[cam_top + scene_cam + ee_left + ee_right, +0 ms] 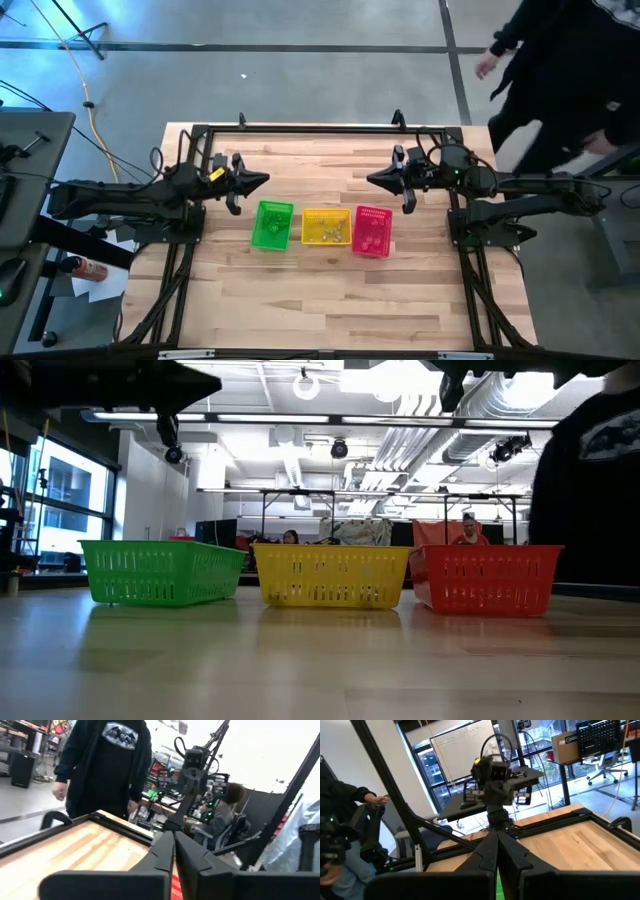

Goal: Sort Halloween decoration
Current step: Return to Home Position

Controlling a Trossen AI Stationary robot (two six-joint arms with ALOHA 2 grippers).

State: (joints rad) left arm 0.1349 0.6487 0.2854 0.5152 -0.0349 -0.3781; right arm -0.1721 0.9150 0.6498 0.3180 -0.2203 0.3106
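Observation:
Three plastic baskets stand in a row on the wooden table: green (272,224), yellow (326,227) and pink (372,231). Small pieces of Halloween decoration (335,233) lie inside the yellow basket, and a few more (368,238) lie in the pink one. My left gripper (265,180) hovers shut above the table, just beyond the green basket, pointing toward the right arm. My right gripper (372,180) hovers shut beyond the pink basket, facing the left arm. Both wrist views show the fingers together, the left (174,840) and the right (498,837), with nothing between them.
A black frame rail (320,128) runs along the table's far edge. A person in dark clothes (560,70) stands beyond the far right corner. Bare wood (330,300) stretches from the baskets to the near edge.

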